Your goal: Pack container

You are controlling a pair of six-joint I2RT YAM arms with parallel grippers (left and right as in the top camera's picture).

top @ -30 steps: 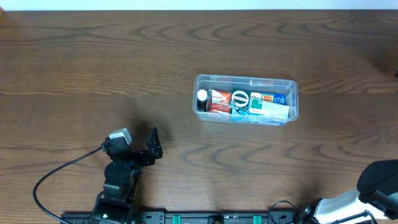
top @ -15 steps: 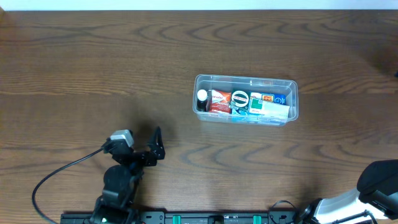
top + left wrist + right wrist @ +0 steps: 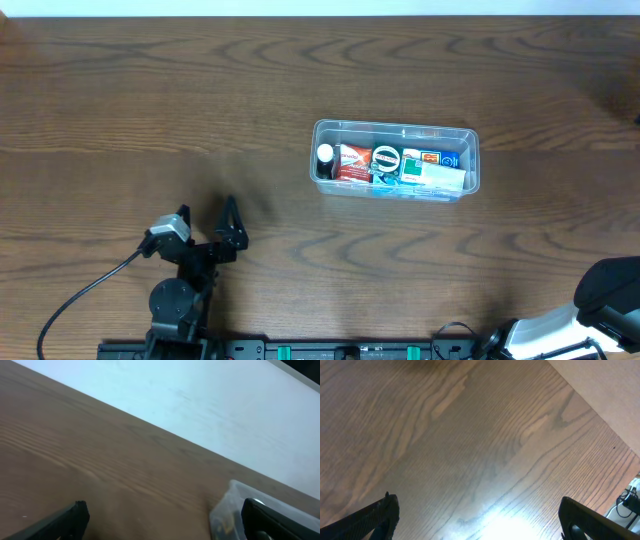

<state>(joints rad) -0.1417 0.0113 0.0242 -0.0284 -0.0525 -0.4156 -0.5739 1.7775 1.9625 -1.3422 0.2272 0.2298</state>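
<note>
While the left hand (image 3: 207, 216) gapes empty near the counter's (image 3: 120, 90) front edge, the clear container (image 3: 396, 125) sits right of centre.
The two lie well apart; small packages (image 3: 352, 162) fill the container in a row; the right hand (image 3: 479, 506), fingers spread wide, holds nothing above bare wood.

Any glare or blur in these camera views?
Overhead: sharp and evenly lit, the container clear to see. Left wrist: soft focus, the container's corner blurred at the lower right. Right wrist: wood grain crisp, a bright glare patch on the table near the bottom edge.
</note>
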